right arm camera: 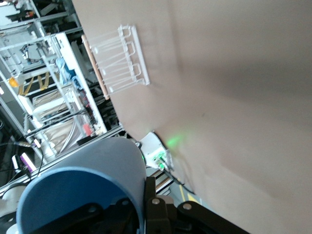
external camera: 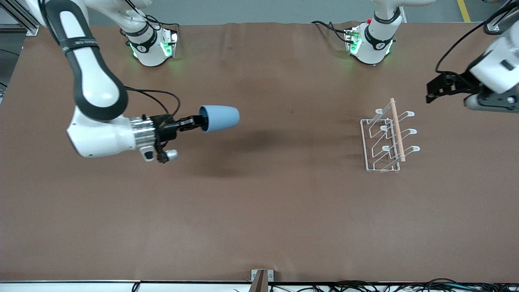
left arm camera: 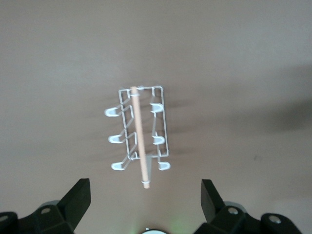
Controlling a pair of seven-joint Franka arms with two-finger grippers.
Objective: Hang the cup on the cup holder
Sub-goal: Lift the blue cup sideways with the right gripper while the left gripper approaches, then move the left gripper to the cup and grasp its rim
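My right gripper (external camera: 199,121) is shut on the rim of the light blue cup (external camera: 220,119) and holds it on its side in the air, base pointing toward the left arm's end. In the right wrist view the cup (right arm camera: 92,185) fills the corner, one finger inside the rim and one outside. The white wire cup holder (external camera: 388,136) with its wooden rod stands on the table toward the left arm's end; it also shows in the left wrist view (left arm camera: 140,136) and the right wrist view (right arm camera: 117,61). My left gripper (external camera: 433,90) is open and empty in the air beside the holder.
The brown table (external camera: 259,211) stretches wide between the cup and the holder. Both arm bases (external camera: 152,44) stand along the edge farthest from the front camera. Cables and a bracket (external camera: 261,280) lie at the nearest edge.
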